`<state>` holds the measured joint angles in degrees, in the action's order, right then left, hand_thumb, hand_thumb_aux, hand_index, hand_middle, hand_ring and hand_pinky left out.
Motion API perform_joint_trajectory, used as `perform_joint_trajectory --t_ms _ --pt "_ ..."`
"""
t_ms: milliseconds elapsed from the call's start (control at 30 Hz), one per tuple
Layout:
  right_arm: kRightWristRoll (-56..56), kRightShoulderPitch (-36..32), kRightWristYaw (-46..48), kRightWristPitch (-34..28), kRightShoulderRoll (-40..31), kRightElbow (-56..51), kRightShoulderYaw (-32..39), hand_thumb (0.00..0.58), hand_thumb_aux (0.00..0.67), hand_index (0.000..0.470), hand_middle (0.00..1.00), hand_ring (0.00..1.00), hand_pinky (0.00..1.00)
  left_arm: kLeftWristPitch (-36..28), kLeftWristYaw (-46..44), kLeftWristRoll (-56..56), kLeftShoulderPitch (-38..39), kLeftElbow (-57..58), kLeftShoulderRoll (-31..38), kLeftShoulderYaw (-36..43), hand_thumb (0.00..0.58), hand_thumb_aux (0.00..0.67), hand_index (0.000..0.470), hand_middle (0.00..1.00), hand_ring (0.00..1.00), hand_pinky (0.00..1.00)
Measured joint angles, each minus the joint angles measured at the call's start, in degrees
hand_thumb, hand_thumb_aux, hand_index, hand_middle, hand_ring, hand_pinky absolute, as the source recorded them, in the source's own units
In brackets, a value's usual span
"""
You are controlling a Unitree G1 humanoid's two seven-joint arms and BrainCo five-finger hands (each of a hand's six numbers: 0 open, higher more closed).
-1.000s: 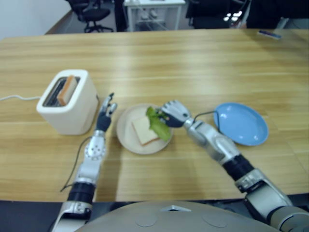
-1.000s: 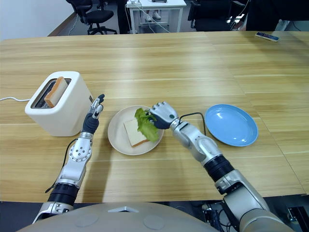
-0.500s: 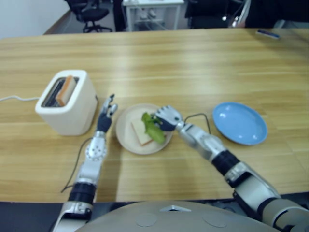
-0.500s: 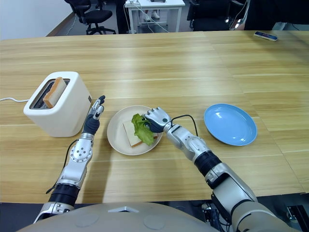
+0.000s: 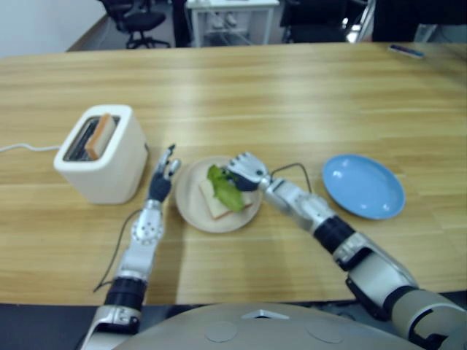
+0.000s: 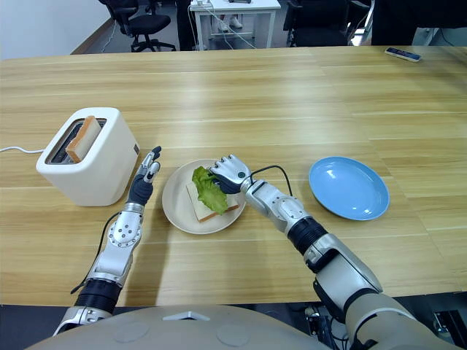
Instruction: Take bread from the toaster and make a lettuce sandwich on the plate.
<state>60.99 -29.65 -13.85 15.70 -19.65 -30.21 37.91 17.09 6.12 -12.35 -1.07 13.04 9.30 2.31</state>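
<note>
Caller: Lettuce (image 6: 208,191) at centre frame, draped over the bread slice (image 6: 219,208) on the beige plate (image 6: 179,211), and the right hand (image 6: 228,173) is clamped on the leaf's upper edge!
Analyst: Firm grasp, fingers curled round it. Whether the leaf rests fully on the bread is hard to tell.
Caller: Left of the plate, the left hand (image 6: 144,182) stands with fingers straight, holding nothing, between the plate's rim and the toaster (image 6: 95,171).
Analyst: And the toaster, centre left, has a second slice (image 6: 82,138) standing in its slot. Over at the right, a blue plate (image 6: 349,188) lies on the wooden table (image 6: 292,95).
</note>
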Motion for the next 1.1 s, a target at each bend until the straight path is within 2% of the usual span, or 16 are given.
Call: perform_joint_trajectory --t_ms 233,500,600,733,800,867,967,1100 --pt "0.6 0.6 1.5 -0.4 -2.5 2.9 0.6 0.0 0.0 0.0 0.0 0.0 0.0 0.0 0.0 -0.1 0.1 0.0 -0.1 0.0 0.0 0.0 0.0 0.0 0.0 0.0" --pt "0.4 3.6 6.3 -1.3 -6.4 11.5 -0.2 0.0 0.0 0.0 0.0 0.0 0.0 0.0 0.0 -0.1 0.1 0.1 -0.1 0.0 0.0 0.0 0.0 0.0 0.0 0.0" --pt "-0.4 5.7 9.4 -2.0 -10.4 18.6 -2.7 0.0 0.0 0.0 0.0 0.0 0.0 0.1 0.0 -0.1 0.2 0.2 -0.1 -0.1 0.0 0.0 0.0 0.0 0.0 0.0" --pt "-5.5 9.0 14.2 -4.0 -17.3 30.5 -13.3 0.0 0.0 0.0 0.0 0.0 0.0 0.2 0.0 -0.2 0.2 0.2 0.2 0.0 0.0 0.0 0.0 0.0 0.0 0.0" --pt "-10.0 9.9 15.6 -5.1 -18.9 35.7 -20.0 0.0 0.0 0.0 0.0 0.0 0.0 0.4 0.0 -1.0 0.4 -1.1 0.9 0.0 0.0 0.0 0.0 0.0 0.0 0.0" --pt "-12.8 10.8 16.0 -5.4 -18.9 38.0 -23.0 0.0 0.0 0.0 0.0 0.0 0.0 0.5 0.0 -1.9 0.5 -3.4 1.3 0.0 0.0 0.0 0.0 0.0 0.0 0.0" --pt "-17.3 14.7 16.4 -6.5 -19.2 41.6 -29.6 0.0 0.0 0.0 0.0 0.0 0.0 0.2 -0.2 -5.5 1.1 -13.6 3.9 -0.1 0.0 0.0 0.0 0.0 0.0 0.0" --pt "-21.5 19.7 15.3 -8.0 -19.7 42.9 -39.1 0.0 0.0 0.0 0.0 0.0 0.0 -3.6 -2.5 -7.8 0.9 -30.4 8.8 -6.0 0.0 0.0 0.0 0.0 0.0 0.0"
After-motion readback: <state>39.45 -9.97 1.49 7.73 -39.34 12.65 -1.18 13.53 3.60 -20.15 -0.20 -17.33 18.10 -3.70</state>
